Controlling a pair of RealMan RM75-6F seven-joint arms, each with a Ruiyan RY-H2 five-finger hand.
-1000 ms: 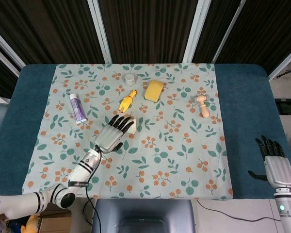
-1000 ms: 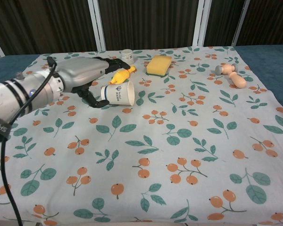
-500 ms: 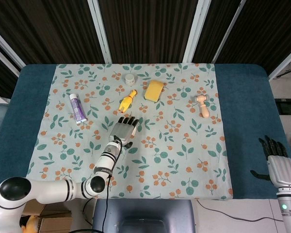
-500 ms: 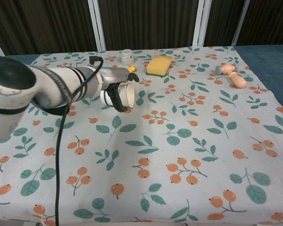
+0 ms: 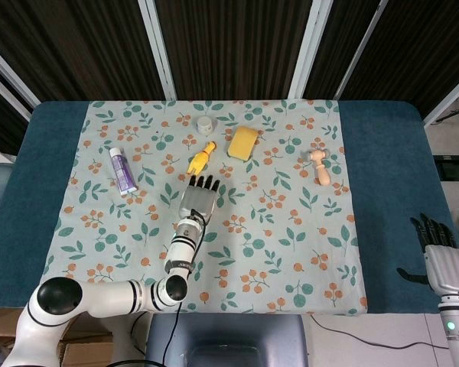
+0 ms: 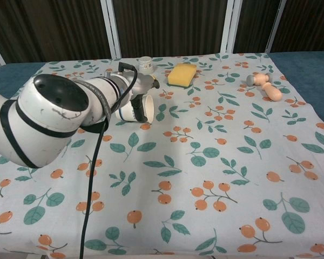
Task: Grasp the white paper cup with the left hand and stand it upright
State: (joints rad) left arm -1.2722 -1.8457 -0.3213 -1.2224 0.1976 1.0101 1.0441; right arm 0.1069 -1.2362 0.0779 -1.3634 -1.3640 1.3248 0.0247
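Cup: we see the white paper cup [image 6: 136, 108] lying on its side mid-table, mouth facing right.
Left hand [image 5: 199, 197]: fingers wrapped around the cup from above.
Right hand [image 5: 445, 264]: far right, fingers apart, holding nothing.

From above, the robot's left hand [image 5: 200, 196] lay palm-down over the middle of the leaf-and-berry patterned cloth [image 5: 291, 245], its dark fingers [image 5: 204, 182] pointing toward the yellow rubber chicken toy [image 5: 202, 157], and whatever sat beneath it was hidden. Farther back stood a small white round jar [image 5: 205, 124] beside a yellow rectangular sponge [image 5: 243, 142], with a purple-and-white tube [image 5: 122, 170] to the left and a wooden peg-shaped toy [image 5: 319, 167] to the right. The right hand [image 5: 444, 260] hung off the cloth at the blue table's [image 5: 382, 191] near right edge, fingers straight and apart
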